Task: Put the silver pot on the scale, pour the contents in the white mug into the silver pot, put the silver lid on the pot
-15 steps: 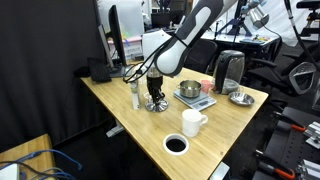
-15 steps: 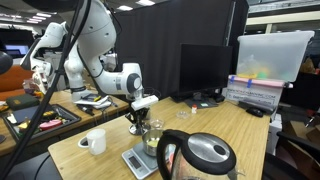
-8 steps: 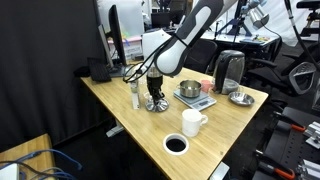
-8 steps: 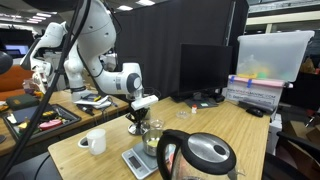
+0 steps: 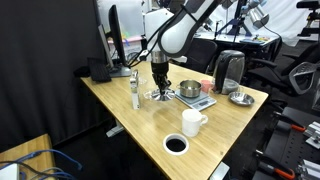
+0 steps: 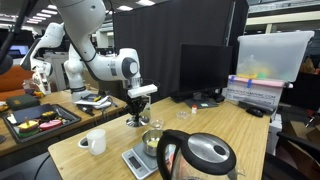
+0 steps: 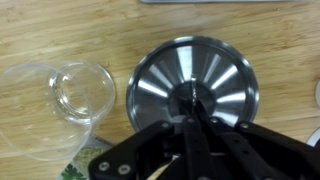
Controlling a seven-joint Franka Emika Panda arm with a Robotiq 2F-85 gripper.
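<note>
Pot (image 5: 188,89) already sits on the scale (image 5: 198,102), right of centre. The gripper (image 7: 195,102) pinches the lid (image 7: 160,85) by its knob, mid-frame. Covering remains. The mug (image 5: 193,122) stands lower centre.

The wooden tabletop (image 5: 225,125) carries the white mug (image 5: 193,122) near its front edge, with a white-rimmed black disc (image 5: 176,144) just beside it. Farther back lie the scale (image 5: 203,102), a tall kettle (image 5: 230,70), a shallow silver dish (image 5: 240,98) and a clear glass bowl (image 7: 60,100).
</note>
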